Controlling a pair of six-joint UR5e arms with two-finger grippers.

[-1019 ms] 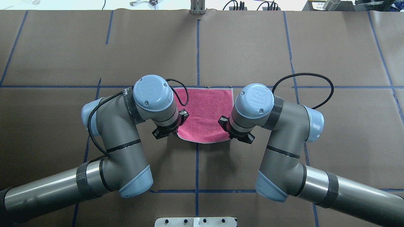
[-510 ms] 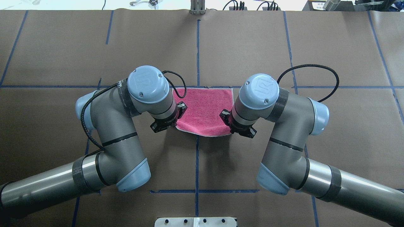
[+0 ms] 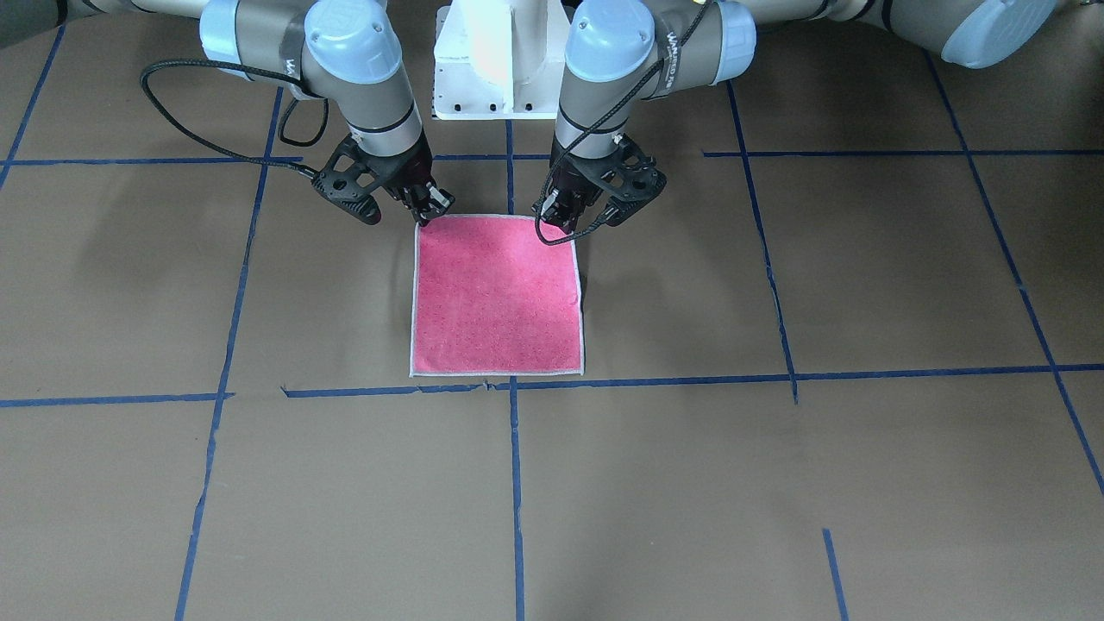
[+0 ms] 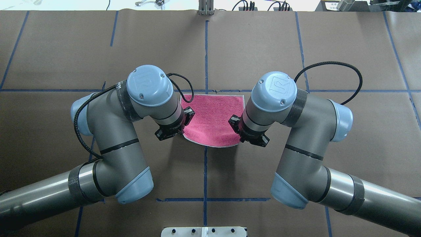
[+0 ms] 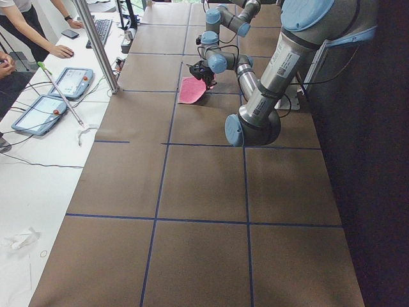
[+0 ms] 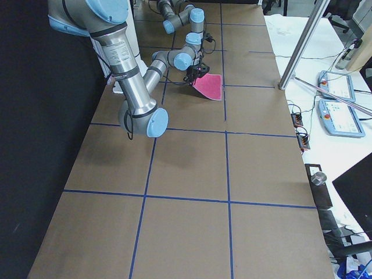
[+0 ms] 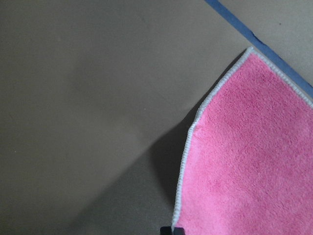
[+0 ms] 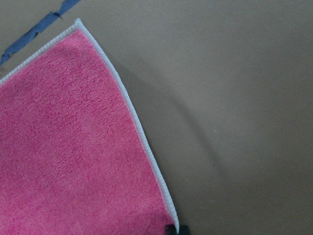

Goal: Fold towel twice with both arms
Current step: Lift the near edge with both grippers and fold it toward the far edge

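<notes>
The pink towel point(image 3: 496, 297) lies on the brown table with its far edge point(image 4: 217, 95) down along a blue tape line. Its edge nearest the robot is raised and sags in the middle point(image 4: 210, 144). My left gripper point(image 3: 561, 228) is shut on one raised corner and my right gripper point(image 3: 429, 211) is shut on the other. In the overhead view both wrists hide the fingertips. The left wrist view shows the towel point(image 7: 249, 161) and its white border hanging from the grip, and the right wrist view shows the towel point(image 8: 68, 142) the same way. Only the pink face shows.
The white pedestal base point(image 3: 492, 60) stands just behind the grippers. Blue tape lines point(image 3: 655, 379) grid the brown paper cover. Beyond the table's far edge is a white desk with tablets point(image 5: 51, 96), a metal post point(image 5: 96, 45) and a person's hand point(image 5: 61, 51).
Both arms have risen, carrying the towel's near corners up. The near edge now hangs higher and the visible pink area looks about the same size from above.
</notes>
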